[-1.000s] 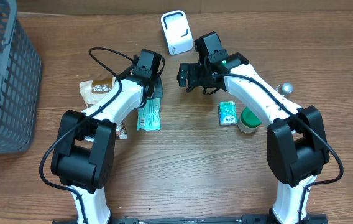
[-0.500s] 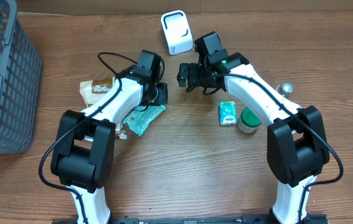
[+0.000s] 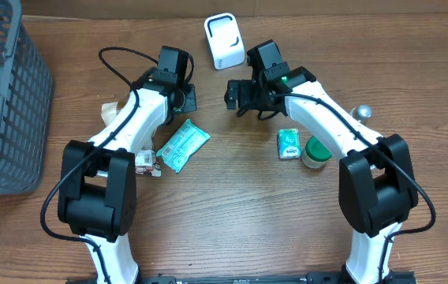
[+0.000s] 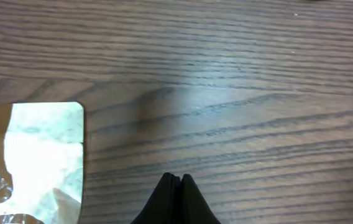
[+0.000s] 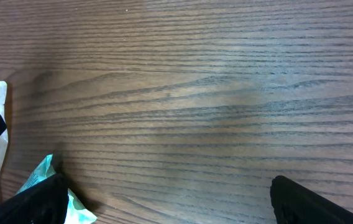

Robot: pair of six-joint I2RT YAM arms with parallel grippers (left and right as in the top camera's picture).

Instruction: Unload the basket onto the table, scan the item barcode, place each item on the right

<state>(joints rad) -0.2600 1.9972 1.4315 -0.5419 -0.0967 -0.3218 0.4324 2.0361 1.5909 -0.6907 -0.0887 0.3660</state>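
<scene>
**Figure: overhead and both wrist views, barcode-scanning station.** My left gripper (image 3: 184,98) stands over the wooden table (image 3: 232,213), its jaws pressed together with nothing between them. In the left wrist view the fingertips (image 4: 178,186) meet above bare wood grain, with a brown-and-white pouch (image 4: 40,155) lying flat to one side, apart from them. The teal packet (image 3: 183,145), the item to be scanned, lies flat and diagonal on the table, near the left gripper on its robot side. It is apart from the gripper, and neither arm holds it. My right gripper (image 3: 234,96) faces the left one across a gap, its jaws spread wide and empty. In its wrist view the two dark fingers (image 5: 316,199) sit at the lower corners, with a corner of the teal packet showing at the lower left. The white scanner (image 3: 224,41) stands at the far side of the table, beyond the gap between the two grippers. A small green box (image 3: 289,143) and a green-lidded jar (image 3: 315,151) rest just beside each other under the right arm. A grey basket (image 3: 3,102) fills the left edge
</scene>
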